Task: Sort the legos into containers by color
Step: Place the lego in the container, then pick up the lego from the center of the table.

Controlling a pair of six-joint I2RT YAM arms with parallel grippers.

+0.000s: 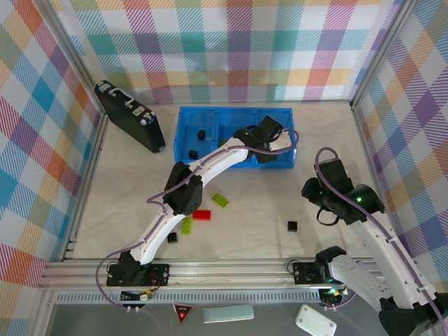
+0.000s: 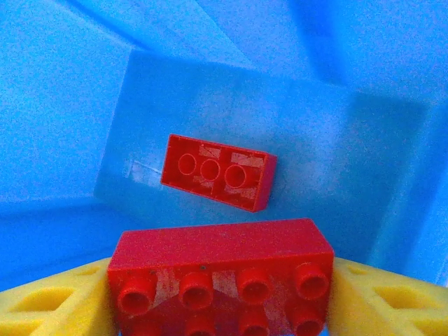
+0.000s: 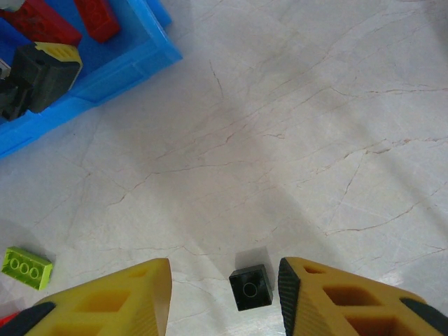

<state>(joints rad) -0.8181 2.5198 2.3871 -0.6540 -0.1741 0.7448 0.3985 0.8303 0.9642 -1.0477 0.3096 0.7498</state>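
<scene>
Against the far edge of the bench (image 1: 336, 182), about midway along it: the blue tray (image 1: 187, 126), three compartments side by side. Over its right compartment, the left hand (image 1: 268, 143), letting go of a red brick (image 2: 220, 269), yellow pads at both short ends, studs facing the wrist camera. Beneath it, flat on that compartment's floor and apart from the piece being released, a second red brick (image 2: 218, 171), hollow underside up. In the left compartment, a black brick (image 1: 201, 133) and, nearer the tray's front wall, a second black brick (image 1: 194, 153).

Toward the near right part of the bench, the right hand (image 3: 224, 274), released, fingers part open, hanging above a black square brick (image 3: 250, 287). That brick flat on the bench, between the two fingertips in the wrist view, touching neither.

Loose on the bench in front of the tray, left of the middle: a lime-green brick (image 1: 220, 199); closer to the near edge, a loose red brick (image 1: 202, 215) just beside a second lime-green brick (image 1: 187, 225); closer still, a small black brick (image 1: 172, 238).

In the far left corner, set at a slant: a black case (image 1: 129, 115) with metal clasps.
</scene>
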